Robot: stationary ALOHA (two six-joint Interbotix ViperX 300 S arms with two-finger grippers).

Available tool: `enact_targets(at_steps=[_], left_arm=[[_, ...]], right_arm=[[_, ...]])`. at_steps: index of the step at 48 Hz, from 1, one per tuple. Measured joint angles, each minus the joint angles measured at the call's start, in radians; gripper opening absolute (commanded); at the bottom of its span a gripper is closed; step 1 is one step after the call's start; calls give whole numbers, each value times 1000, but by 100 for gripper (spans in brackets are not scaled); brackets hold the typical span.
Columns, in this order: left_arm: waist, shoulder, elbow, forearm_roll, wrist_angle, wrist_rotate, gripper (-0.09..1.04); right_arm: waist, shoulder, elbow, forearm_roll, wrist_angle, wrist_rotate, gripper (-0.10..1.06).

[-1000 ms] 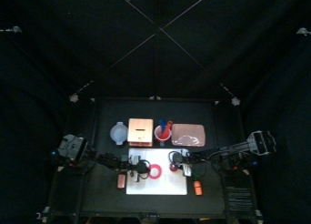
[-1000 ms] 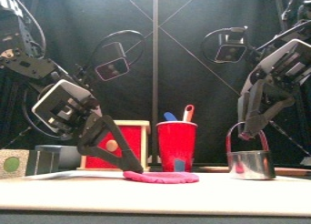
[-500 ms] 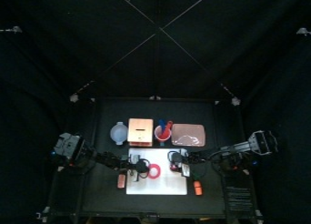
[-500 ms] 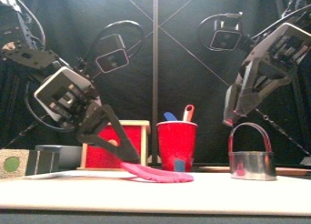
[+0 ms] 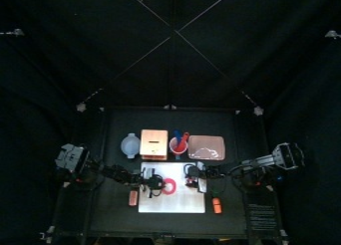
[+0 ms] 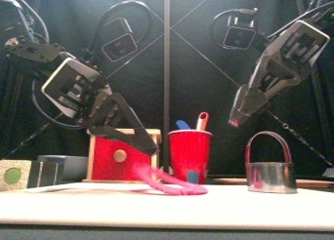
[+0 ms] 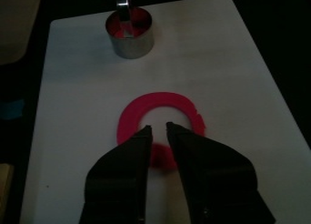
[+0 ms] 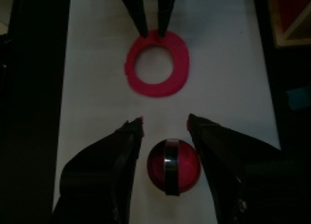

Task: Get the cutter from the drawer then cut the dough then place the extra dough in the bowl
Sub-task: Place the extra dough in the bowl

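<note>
A red dough ring (image 7: 161, 127) lies on the white cutting board (image 7: 73, 100). My left gripper (image 7: 158, 151) is shut on the ring's near edge. In the front view that edge of the ring (image 6: 174, 187) hangs lifted under the left gripper (image 6: 151, 175), while the far edge still rests on the board. The round metal cutter (image 6: 271, 172) stands upright on the board's right side with red dough inside it (image 8: 172, 166). Directly above it my right gripper (image 8: 168, 137) is open and raised clear (image 6: 240, 121).
Behind the board stand a red cup (image 6: 189, 154) holding toy knives, the wooden box (image 6: 123, 154) with its red drawer front, and a blue-grey bowl (image 5: 130, 144) at the back left. A pink tray (image 5: 206, 147) lies at the back right.
The right gripper let go of the cutter's handle and rose above it. The left gripper came down, shut on the ring's edge and is lifting that side.
</note>
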Motion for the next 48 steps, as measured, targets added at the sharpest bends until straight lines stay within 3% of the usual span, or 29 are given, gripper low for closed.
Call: enact_targets(at_steps=[10, 20, 33, 48], left_arm=[[9, 0, 0, -5, 0, 8, 82], [58, 5, -6, -15, 26, 21, 82], [89, 64, -91, -18, 166, 123, 82], [95, 71, -100, -35, 189, 127, 82]], right_arm=[[0, 2, 0, 0, -9, 0, 82], [0, 2, 0, 0, -11, 2, 81], [0, 5, 0, 2, -11, 2, 81], [3, 18, 0, 5, -12, 2, 81]])
